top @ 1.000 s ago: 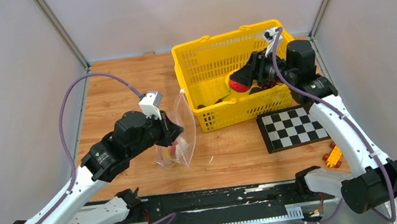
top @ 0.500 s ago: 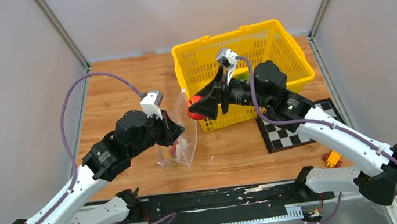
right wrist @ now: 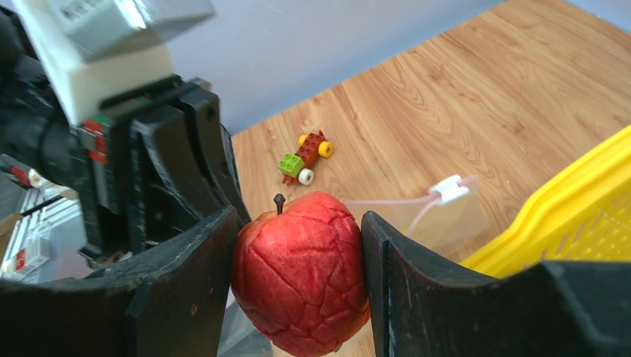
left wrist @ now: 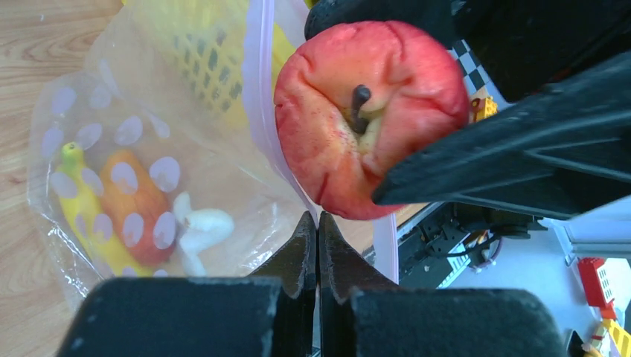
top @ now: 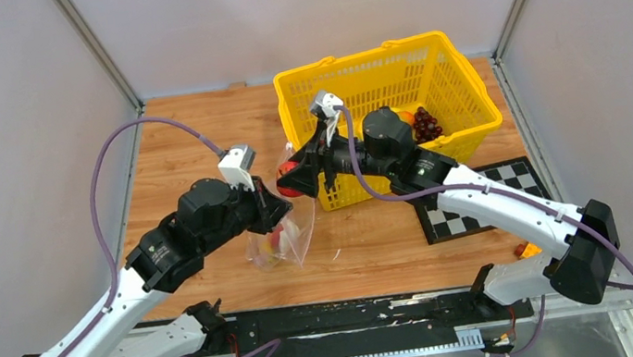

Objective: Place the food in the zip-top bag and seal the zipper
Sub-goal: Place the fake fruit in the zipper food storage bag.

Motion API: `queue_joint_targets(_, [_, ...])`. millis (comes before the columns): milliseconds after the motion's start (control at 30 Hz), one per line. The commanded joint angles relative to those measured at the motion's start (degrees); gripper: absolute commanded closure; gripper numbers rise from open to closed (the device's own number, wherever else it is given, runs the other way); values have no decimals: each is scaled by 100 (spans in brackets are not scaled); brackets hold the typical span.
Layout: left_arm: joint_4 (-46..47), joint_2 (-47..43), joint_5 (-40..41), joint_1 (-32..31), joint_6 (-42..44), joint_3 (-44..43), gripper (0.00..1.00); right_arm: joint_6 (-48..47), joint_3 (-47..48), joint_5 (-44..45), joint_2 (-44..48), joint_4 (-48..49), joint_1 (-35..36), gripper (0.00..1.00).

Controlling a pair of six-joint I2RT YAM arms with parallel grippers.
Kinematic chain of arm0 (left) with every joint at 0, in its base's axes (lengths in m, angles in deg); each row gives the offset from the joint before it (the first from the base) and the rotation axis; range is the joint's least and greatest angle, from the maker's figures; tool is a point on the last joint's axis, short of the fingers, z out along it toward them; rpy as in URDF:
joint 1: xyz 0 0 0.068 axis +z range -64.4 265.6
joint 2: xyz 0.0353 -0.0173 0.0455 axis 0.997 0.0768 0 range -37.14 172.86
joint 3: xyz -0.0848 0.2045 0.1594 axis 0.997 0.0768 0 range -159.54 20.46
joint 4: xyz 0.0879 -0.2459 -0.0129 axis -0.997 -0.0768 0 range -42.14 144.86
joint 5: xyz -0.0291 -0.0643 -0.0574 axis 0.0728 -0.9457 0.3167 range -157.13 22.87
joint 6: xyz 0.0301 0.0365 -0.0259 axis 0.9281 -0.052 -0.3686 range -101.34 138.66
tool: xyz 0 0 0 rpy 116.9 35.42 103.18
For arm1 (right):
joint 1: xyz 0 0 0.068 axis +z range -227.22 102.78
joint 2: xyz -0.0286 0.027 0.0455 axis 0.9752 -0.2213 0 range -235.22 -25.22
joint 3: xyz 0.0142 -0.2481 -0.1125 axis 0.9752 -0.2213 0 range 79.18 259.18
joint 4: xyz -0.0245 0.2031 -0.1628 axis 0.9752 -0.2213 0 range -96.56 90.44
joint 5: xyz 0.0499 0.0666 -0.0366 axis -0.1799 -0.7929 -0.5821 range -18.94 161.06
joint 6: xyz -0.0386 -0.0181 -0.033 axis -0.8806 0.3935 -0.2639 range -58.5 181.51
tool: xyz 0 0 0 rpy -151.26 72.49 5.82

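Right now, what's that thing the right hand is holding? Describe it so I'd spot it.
Find the yellow basket. At its left side the right hand holds a red apple at the clear dotted bag's mouth. Unlike the bagged banana, it is round, wrinkled, with a dark stem.

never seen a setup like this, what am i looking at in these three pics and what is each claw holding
These are two robot arms bolted to a wooden table. One picture looks down from above. The other two come from small cameras on each wrist, so you see that arm's own fingers up close. The left gripper pinches the rim of a clear dotted bag with a banana inside. The right gripper holds a red apple close to the bag's mouth. A yellow basket holding dark grapes and a checkerboard also sit on the table.
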Motion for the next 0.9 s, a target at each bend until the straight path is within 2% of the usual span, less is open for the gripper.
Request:
queue_joint_targets(0, [269,-182,116,-14,-52,-20,100,-452,105,237,-12,-159,27,66])
queue_joint_targets(167, [260,-259,242,-14,-61,-15,100,-681,133,181,13,-361,25,64])
queue_joint_targets(333, [263,-307,321,-14,-80,-8,100,-852,147,114,14,-484,47,57])
queue_joint_targets(467, [268,-333,343,-13,-89,-24,100,-909,141,236,67,-534,67,39])
queue_joint_targets(567, [251,-360,372,-14,-88,-16,100,-865,40,227,176,-377,82,30])
queue_joint_targets(867, [242,-350,381,-14,-89,3,100,-674,-105,6,341,-26,83,25])
